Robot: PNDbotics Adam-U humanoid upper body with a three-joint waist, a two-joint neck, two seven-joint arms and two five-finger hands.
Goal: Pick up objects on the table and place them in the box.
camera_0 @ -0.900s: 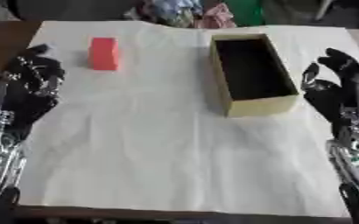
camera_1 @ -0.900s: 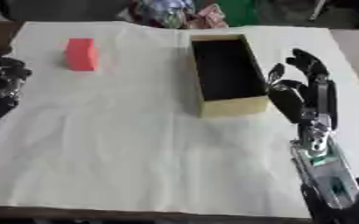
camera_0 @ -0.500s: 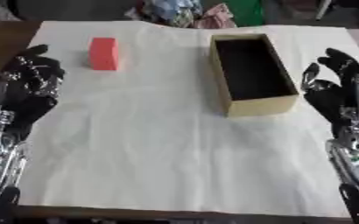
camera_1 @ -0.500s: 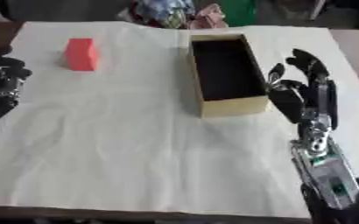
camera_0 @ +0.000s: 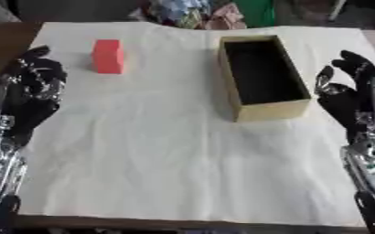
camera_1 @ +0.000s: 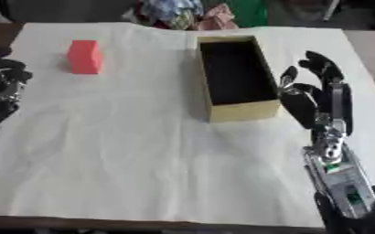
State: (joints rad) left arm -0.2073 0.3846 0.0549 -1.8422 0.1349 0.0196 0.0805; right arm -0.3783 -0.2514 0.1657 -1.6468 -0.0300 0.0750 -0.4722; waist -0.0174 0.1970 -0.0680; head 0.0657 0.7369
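so the red block (camera_0: pixel 108 56) lies well left of the box (camera_0: pixel 264 77), long axis pointing away; the left hand (camera_0: pixel 32 93), fingers relaxed, sits nearer than the right hand (camera_0: pixel 352 98), fingers spread beside the box.

Soft even light, faint shadows, mild blur across both views

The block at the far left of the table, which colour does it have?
The block is red, perhaps slightly orange. The left eye view shows it best.
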